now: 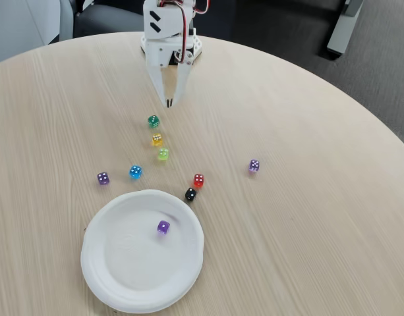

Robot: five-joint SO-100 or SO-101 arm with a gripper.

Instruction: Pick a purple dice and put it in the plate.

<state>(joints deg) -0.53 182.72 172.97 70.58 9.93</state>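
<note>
Fixed view, round light-wood desk [307,217]. White arm at the top, jaws [169,103] pointing down toward the desk surface, tips together, holding nothing. Purple dice [163,227] lies inside the plate [109,276], a bit right of the plate's centre, well apart from the jaws. Plate sits at the lower left of the desk.

Other dice loose on the desk — green die [153,121] just below the jaw tips, then yellow die [157,139] and lime die [163,153] in a short line running toward the plate. Blue die [135,172] and a second purple die [103,178] left of that line, above the plate's rim. Red die [198,180] and black die [190,194] close together, black one just beside the plate's upper right rim. Pale lilac die [254,166] off to the right — apart from the rest.
</note>
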